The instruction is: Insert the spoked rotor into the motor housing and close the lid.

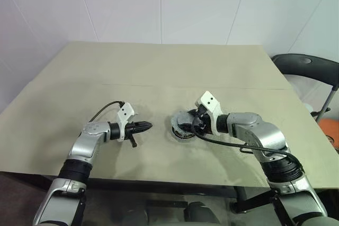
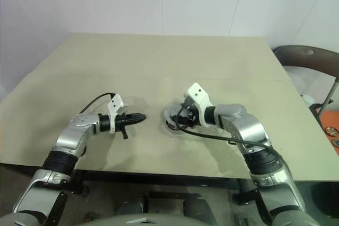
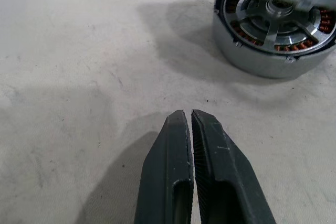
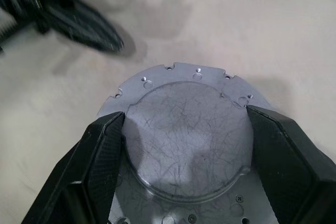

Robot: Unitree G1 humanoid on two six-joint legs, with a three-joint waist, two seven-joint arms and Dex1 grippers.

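My right gripper [image 4: 184,145] pinches the lid [image 4: 184,129] by its raised middle over the housing [image 3: 275,30], mid-tabletop near the front edge. Stiff, slick metal, likely weighty. My left gripper [image 3: 190,124] is pressed together.

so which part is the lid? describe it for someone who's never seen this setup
On the beige table, look near the front edge at the right gripper. Between its black fingers is the lid: a flat, scratched grey metal disc with small holes around its rim. The motor housing under it shows copper windings and spokes; the lid doesn't.
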